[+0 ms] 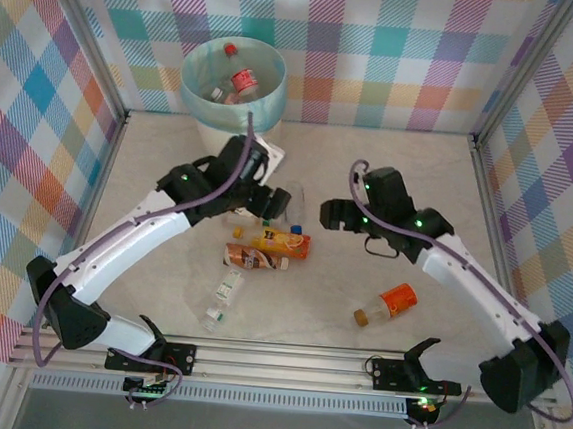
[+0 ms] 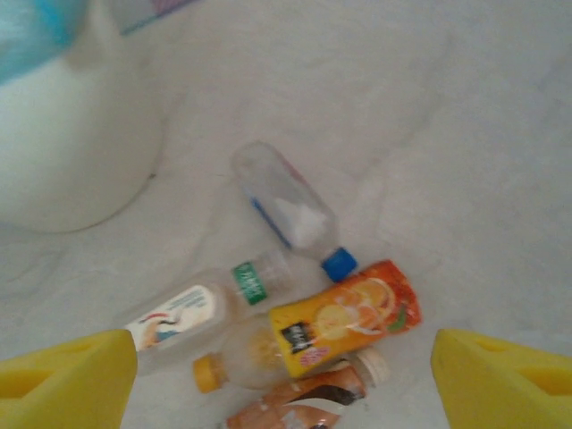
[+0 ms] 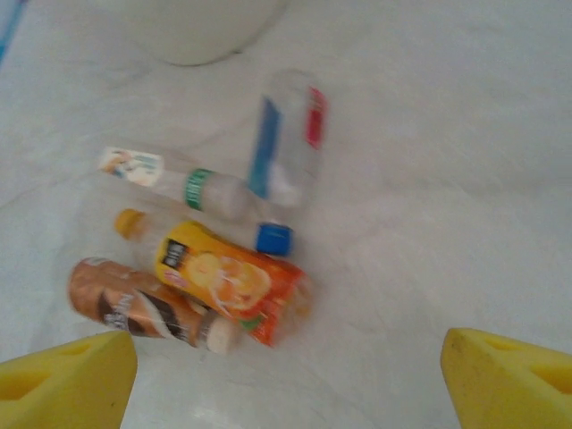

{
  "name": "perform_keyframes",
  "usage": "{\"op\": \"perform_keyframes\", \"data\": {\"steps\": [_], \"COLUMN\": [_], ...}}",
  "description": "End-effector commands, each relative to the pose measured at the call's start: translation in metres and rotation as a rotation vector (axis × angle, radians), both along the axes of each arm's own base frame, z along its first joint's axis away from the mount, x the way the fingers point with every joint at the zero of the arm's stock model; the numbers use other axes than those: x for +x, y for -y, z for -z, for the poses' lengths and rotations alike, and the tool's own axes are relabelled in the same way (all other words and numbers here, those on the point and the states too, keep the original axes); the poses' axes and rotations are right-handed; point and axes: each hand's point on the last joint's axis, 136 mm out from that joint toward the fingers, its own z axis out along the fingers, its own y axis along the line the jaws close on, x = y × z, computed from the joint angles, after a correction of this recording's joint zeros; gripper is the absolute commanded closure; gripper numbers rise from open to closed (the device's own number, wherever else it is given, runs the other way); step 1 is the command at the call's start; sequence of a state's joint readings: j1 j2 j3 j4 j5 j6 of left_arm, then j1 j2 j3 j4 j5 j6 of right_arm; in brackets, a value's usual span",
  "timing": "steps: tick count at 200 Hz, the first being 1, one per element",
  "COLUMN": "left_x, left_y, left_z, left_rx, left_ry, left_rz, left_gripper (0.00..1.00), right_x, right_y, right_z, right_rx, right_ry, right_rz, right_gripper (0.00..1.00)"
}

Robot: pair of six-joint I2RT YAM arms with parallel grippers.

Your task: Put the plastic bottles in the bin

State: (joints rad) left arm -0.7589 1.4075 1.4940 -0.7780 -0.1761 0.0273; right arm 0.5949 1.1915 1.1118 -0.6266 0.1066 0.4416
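Plastic bottles, small and clear with coloured labels and caps, lie on their sides on the pale surface. Four are clustered near the centre:
- an orange-labelled juice bottle with a yellow cap
- a brown-labelled bottle touching it
- a white-and-green-labelled bottle
- a clear blue-capped bottle

One clear bottle lies nearer the arm bases. An orange-labelled bottle with a brown cap lies well apart to the right.

The cream-white round bin, lined with a light teal plastic bag, stands at the back of the surface, a little left of centre. A red-labelled bottle lies inside it beside another bottle.

The left tool hovers over the cluster, its yellow fingers spread apart and holding nothing. The right tool hangs just right of the cluster, its fingers also apart and empty.
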Motion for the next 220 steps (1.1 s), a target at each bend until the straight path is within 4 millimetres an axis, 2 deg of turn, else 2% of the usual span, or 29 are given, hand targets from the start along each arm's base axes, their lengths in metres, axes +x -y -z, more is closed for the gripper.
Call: {"op": "perform_keyframes", "data": {"steps": [1,18,40,60,73,96,128,161,220], "left_x": [-0.007,-0.018,-0.028,-0.032,-0.034,-0.035,-0.033,-0.032,-0.032], "left_y": [0.034,0.060,0.088,0.106,0.114,0.122,0.121,0.118,0.113], "left_z": [0.005,0.012,0.019,0.022,0.025,0.032,0.037,0.040,0.046], "left_rx": [-0.038,-0.062,-0.074,-0.074,-0.072,-0.059,-0.043,-0.023,0.002], "left_ry": [0.026,0.010,-0.001,-0.001,-0.007,-0.016,-0.016,-0.007,-0.013], "left_rz": [0.086,0.153,0.233,0.276,0.290,0.299,0.291,0.284,0.273], "left_gripper": [0.15,0.15,0.14,0.14,0.14,0.14,0.14,0.13,0.13], "right_x": [-0.022,-0.045,-0.073,-0.096,-0.110,-0.127,-0.140,-0.140,-0.122], "right_y": [0.055,0.086,0.117,0.139,0.145,0.140,0.127,0.112,0.100], "right_z": [0.014,0.030,0.046,0.058,0.066,0.082,0.114,0.144,0.175], "right_rx": [-0.006,-0.029,-0.064,-0.091,-0.095,-0.056,0.018,0.079,0.065], "right_ry": [-0.080,-0.147,-0.229,-0.322,-0.389,-0.504,-0.613,-0.677,-0.691], "right_rz": [0.330,0.484,0.631,0.760,0.823,0.871,0.904,0.914,0.900], "right_gripper": [0.10,0.08,0.04,0.01,0.00,0.00,0.03,0.06,0.08]}}
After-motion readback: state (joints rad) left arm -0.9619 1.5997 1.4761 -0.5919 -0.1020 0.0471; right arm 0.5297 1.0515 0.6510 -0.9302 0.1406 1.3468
